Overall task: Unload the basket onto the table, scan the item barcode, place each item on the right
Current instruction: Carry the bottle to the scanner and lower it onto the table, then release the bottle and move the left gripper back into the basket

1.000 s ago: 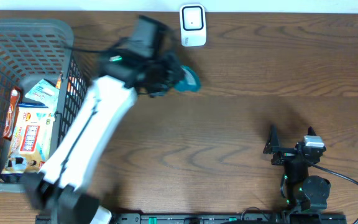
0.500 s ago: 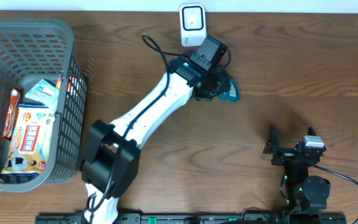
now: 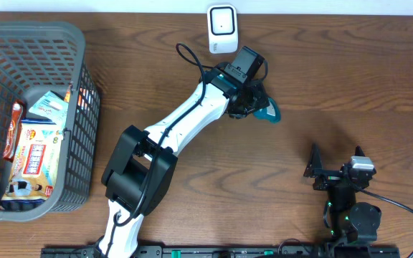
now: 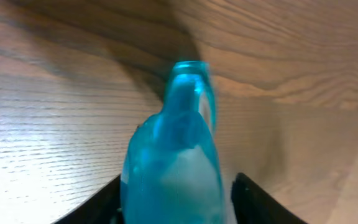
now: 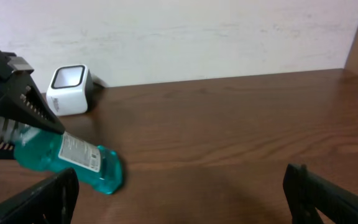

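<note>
The item, a teal bottle with a white label, is tilted above the table in my left gripper, right of and below the white barcode scanner. My left gripper is over the bottle's near end. In the left wrist view the bottle lies between the fingers of the left gripper; the left finger is against it and a gap shows at the right finger, so the jaws stand open. The right wrist view shows the bottle tilted in the left gripper's fingers by the scanner. My right gripper is wide open and holds nothing.
A grey mesh basket at the far left holds several packaged snacks. The right gripper is parked at the lower right of the table. A white wall runs behind the table's far edge.
The left arm swung right from beside the basket, past the scanner, carrying the bottle. The bottle is still up in the left jaws, which have widened. The right arm has not moved.
</note>
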